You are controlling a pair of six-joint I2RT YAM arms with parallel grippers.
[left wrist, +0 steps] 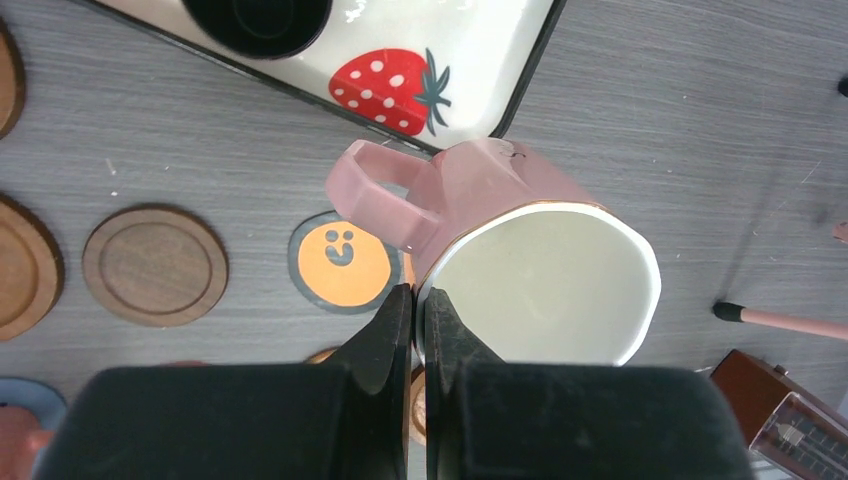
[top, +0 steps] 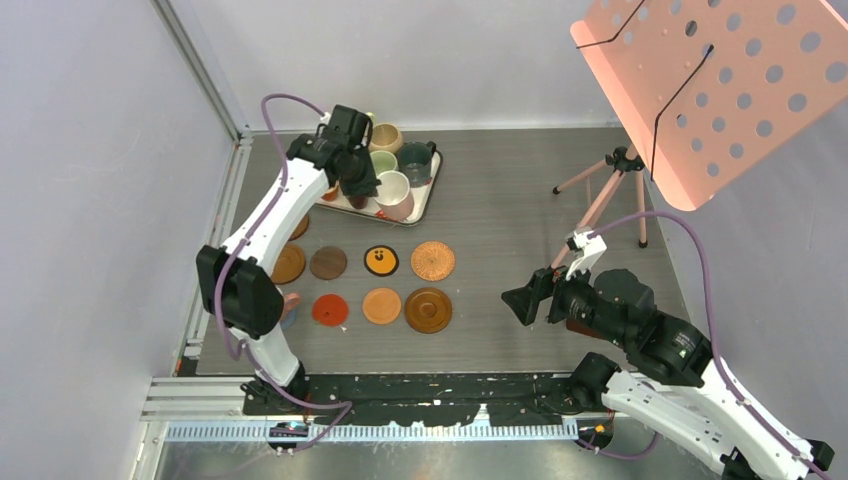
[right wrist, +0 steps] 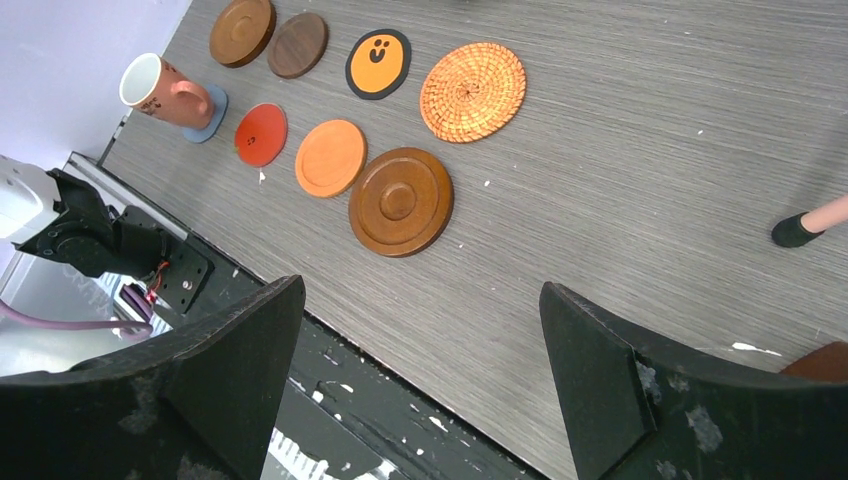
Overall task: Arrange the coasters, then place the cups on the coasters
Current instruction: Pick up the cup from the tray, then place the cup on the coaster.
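Top view: L gripper (top: 372,190) over near edge of strawberry tray (top: 432,190), at pink cup (top: 396,196); other cups (top: 385,135) on tray. Coasters (top: 381,306) in 2 rows on table (top: 520,200). R gripper (top: 522,300) well apart, right side.

L wrist: jaws pinched shut on pink cup's rim, next to handle; black/orange-face coaster (left wrist: 345,265) beneath.

R wrist: jaws wide open, nothing between. Orange-brown cup (right wrist: 160,88) sits on blue-grey coaster (right wrist: 212,112).

Two white-and-black YAM arms, purple cables running along them.
Left arm (top: 272,212) and right arm (top: 690,410) showing white shells, black joints, purple cable (top: 707,300); right gripper (right wrist: 420,340) showing scuffed black wedge fingers (right wrist: 600,370).
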